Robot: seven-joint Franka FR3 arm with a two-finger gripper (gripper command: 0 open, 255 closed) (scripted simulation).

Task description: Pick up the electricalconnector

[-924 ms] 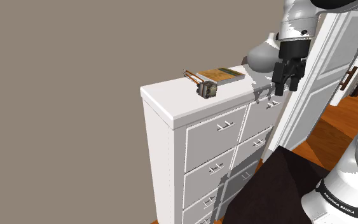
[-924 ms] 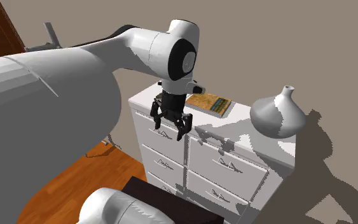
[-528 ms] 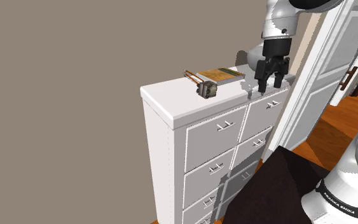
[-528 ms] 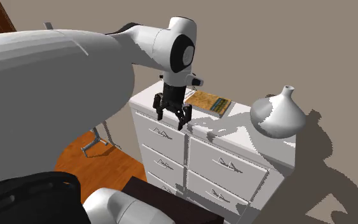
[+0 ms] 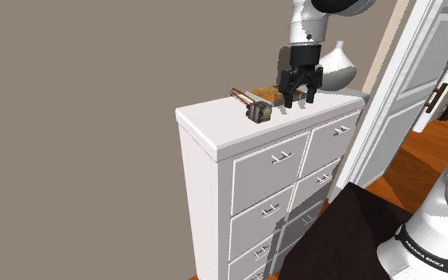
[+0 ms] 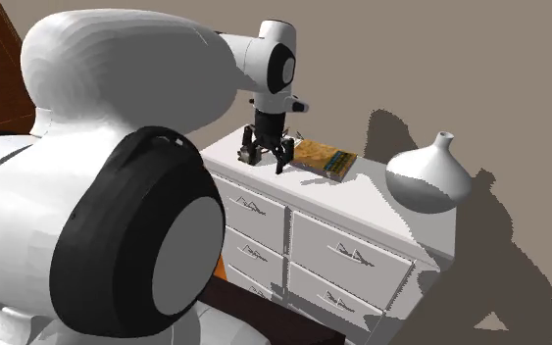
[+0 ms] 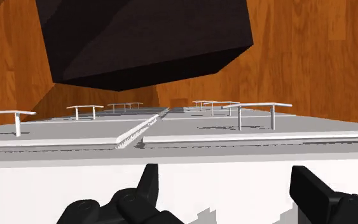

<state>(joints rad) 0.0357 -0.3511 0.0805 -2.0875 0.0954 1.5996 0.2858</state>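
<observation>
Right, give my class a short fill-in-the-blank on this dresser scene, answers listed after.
The fingers of the gripper stand ____.
The dresser under the electrical connector is ____ in colour.
The book lies between the electrical connector and the ____.
Missing words: open; white; vase.

Gripper (image 6: 265,161) low over dresser (image 6: 367,194) top, pointing down, fingers spread; tips perhaps touching top, hard to tell. Book (image 6: 323,158) flat, just beside gripper. Vase (image 6: 427,176) upright, well apart. Arm (image 6: 117,186) looms in foreground.
</observation>
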